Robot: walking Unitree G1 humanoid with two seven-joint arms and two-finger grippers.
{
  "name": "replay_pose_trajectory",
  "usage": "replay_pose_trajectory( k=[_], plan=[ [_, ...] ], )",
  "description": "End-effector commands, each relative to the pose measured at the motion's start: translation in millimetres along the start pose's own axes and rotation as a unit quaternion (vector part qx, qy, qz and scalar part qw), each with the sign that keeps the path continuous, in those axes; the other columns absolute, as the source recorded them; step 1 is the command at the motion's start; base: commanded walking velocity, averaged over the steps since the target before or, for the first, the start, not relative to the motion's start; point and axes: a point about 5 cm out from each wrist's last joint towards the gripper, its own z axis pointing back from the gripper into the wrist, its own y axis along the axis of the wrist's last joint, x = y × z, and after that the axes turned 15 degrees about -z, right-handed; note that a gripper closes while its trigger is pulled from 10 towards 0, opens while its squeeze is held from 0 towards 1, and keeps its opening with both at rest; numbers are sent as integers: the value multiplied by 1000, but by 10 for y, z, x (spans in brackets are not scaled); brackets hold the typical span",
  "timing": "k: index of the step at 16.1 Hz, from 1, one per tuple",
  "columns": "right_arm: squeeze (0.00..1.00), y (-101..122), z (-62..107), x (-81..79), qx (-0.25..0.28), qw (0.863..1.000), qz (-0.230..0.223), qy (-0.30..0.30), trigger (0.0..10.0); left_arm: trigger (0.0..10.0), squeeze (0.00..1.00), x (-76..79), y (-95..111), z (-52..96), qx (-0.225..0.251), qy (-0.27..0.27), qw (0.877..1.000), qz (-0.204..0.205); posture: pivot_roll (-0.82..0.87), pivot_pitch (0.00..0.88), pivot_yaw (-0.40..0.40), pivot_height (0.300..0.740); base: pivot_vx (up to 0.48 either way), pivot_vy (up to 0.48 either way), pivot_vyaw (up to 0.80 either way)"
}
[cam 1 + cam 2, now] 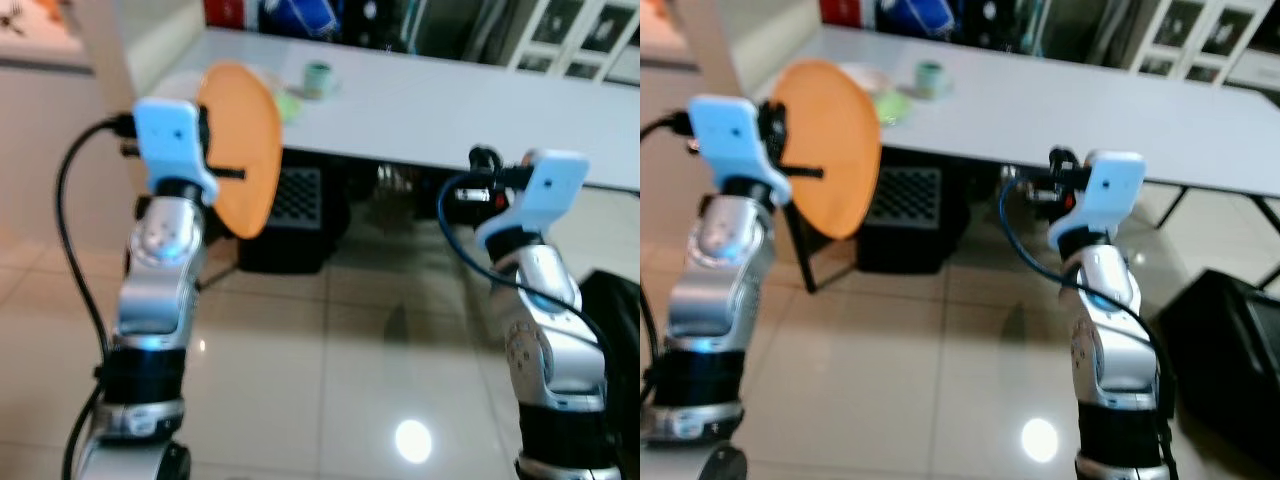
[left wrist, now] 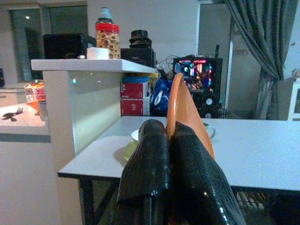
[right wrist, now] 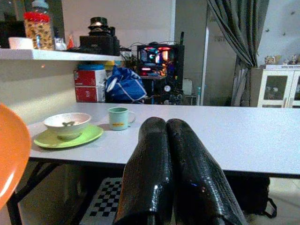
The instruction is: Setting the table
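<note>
Smooth white table (image 1: 450, 110) ahead; left claw (image 2: 168, 140) pinches round orange plate (image 1: 240, 150), right claw (image 3: 167, 136) seemingly closed.

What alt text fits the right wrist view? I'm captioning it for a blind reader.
The right gripper, fingers pressed together and empty, faces a white table holding a bowl on a green plate beside a mint mug. An orange plate edges in.

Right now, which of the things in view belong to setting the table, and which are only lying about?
Belong to the job:
- round orange plate, gripped on edge by the left gripper
- long white table
- white bowl on a green plate
- pale green mug

Lying about:
- red-lidded snack jar
- blue bag
- red boxes
- black checkered crate
</note>
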Motion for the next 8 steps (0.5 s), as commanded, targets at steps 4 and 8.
replay_pose_trajectory(
  k=[4, 8],
  plan=[
    [0, -3, 10, 152, -20, 998, 7, -54, 10000, 10000, 0, 128, 60, 27, 5, -11, 1000, -7, 6, 0, -48, 740, 0, -480, 0],
    [0, -76, -7, 261, -48, 993, 5, -108, 10000, 10000, 0, 151, 17, 27, -14, -9, 999, -32, 7, 0, -51, 740, 0, 0, 0]
  ],
)
